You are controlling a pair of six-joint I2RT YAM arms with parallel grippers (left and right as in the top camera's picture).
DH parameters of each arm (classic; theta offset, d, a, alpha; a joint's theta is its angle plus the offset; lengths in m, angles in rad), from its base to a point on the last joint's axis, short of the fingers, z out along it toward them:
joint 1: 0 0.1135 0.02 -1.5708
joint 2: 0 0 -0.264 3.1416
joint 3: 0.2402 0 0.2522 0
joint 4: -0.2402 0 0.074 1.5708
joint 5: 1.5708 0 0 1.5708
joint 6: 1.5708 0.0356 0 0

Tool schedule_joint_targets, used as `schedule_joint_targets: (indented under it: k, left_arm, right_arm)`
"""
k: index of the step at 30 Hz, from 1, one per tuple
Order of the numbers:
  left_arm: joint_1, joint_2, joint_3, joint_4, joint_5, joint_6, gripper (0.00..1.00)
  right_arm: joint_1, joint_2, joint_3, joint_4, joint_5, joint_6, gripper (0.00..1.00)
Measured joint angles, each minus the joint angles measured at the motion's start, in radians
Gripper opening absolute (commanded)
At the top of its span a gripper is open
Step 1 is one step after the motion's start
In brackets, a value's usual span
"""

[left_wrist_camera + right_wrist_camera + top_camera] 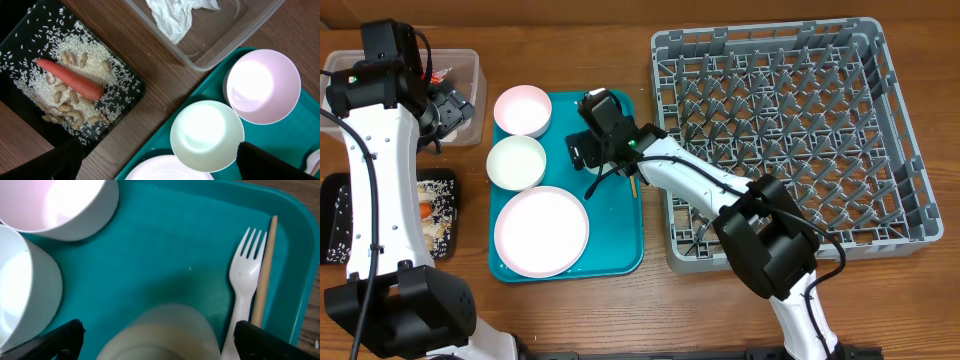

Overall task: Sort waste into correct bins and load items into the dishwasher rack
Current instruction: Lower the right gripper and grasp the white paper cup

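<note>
On the teal tray lie a large plate, a pinkish bowl and a white bowl. My right gripper stands open low over the tray, one finger on each side of the small white cup. Just right of the cup lie the white fork and the wooden stick. My left gripper hangs open and holds nothing, above the clear tub's front edge. The black tray carries the carrot, rice and scraps. The clear tub holds a crumpled napkin.
The grey dishwasher rack fills the right half of the table, its left wall close to the teal tray. My left arm crosses over the black tray. The clear tub sits at the back left.
</note>
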Motion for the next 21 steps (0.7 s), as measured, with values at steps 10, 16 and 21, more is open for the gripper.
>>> schedule_joint_targets:
  k: [10, 16, 21]
  left_arm:
    - [0.000, 0.000, 0.000, 0.000, 0.000, 0.000, 1.00]
    - [0.000, 0.000, 0.000, 0.001, 0.000, 0.000, 1.00]
    - [0.000, 0.000, 0.000, 0.001, 0.000, 0.000, 1.00]
  right_arm:
    - [0.000, 0.000, 0.000, -0.036, 0.004, 0.000, 0.76]
    - [0.000, 0.000, 0.000, -0.068, 0.004, -0.001, 0.75]
    - [0.000, -0.004, 0.001, -0.080, 0.006, 0.000, 0.64]
